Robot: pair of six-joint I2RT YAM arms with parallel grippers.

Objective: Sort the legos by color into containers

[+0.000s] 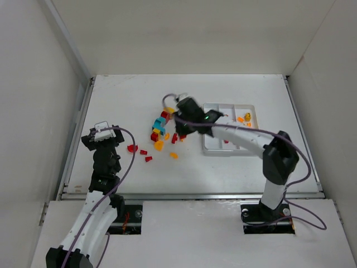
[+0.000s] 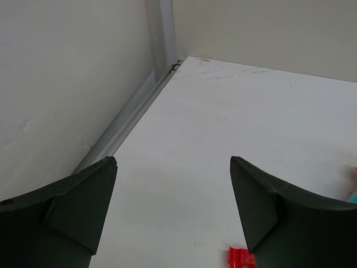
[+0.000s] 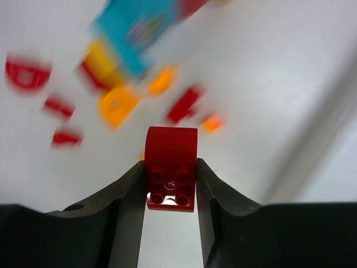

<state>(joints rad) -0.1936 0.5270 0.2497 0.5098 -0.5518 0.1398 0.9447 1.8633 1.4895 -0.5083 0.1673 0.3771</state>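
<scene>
Red brick [image 3: 170, 146] pinched in right tool [image 3: 170, 174], arm [image 1: 245, 137] stretched left above scattered legos [image 1: 159, 132], left tool [image 2: 173, 167] spread over table [image 2: 223, 111]

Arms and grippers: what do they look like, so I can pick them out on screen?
Left arm and right arm: white tubular links, black joints, a purple cable looping along each. A small green light glows near the right wrist. Left gripper and right gripper are black, with matte wedge-shaped fingers.
</scene>
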